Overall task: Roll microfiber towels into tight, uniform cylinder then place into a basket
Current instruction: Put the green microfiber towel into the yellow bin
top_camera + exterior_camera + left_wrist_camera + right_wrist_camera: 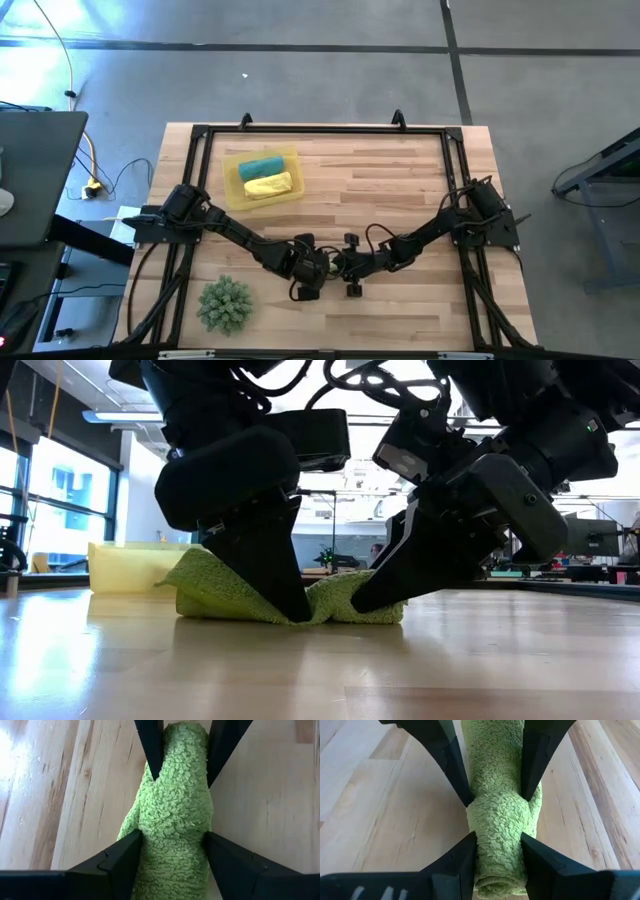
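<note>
In the high view the lime green towel is hidden beneath the two wrists at the table's near middle; neither set of fingertips can be made out there. The low view cuts both arms off at its top edge, and the left gripper and right gripper cover the roll's middle. Behind them the basket is partly screened; its contents cannot be seen from this level. The left wrist view crops the roll's near end.
</note>
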